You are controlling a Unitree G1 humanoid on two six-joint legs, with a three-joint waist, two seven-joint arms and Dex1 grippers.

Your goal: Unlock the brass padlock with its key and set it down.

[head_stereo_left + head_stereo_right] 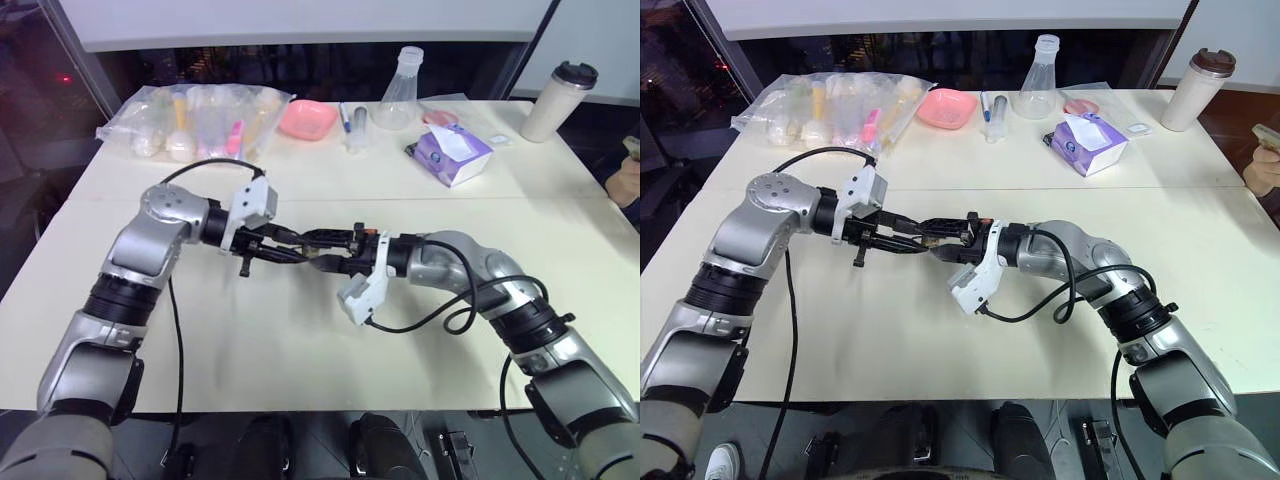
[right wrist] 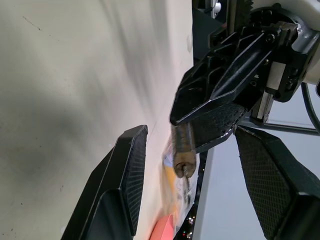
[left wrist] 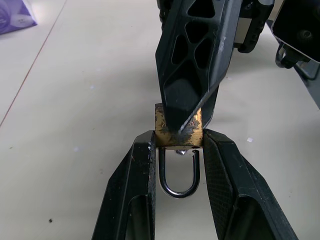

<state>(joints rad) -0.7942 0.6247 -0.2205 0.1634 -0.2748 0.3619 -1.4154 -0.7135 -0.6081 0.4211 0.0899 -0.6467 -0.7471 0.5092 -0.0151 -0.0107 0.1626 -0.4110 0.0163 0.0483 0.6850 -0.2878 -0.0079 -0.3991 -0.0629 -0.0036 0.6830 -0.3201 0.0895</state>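
A: Left gripper [image 3: 178, 146] has its jaws pinched on the padlock [image 3: 178, 131], one finger on each narrow side of the brass body. Right gripper [image 2: 187, 165] has its jaws spread, a finger on either side of the lock, not closed on anything.

B: Where's the lock, then?

A: Held up over the table [image 1: 300, 330], between the two grippers, which point at each other mid-table. The shackle [image 3: 179, 176] runs back between the left fingers, so the keyhole end faces out toward the right gripper. I'd say that's the reason for the grip: it leaves that end free to work on.

B: Is the shackle open?

A: One leg looks to stop short of the body, so likely popped, but a right finger [image 3: 192, 60] covers part of the body, so I won't swear to it.

B: And the key?

A: A small dark stub [image 2: 185, 171] sticks out of the lock's end in the right wrist view. Probably the key, seated in the lock.

B: Anything in the way of setting it down?

A: No. The tissue box [image 1: 452, 152], pink dish [image 1: 307, 118], flask [image 1: 397, 92] and bag [image 1: 195, 120] sit well apart along the far edge.
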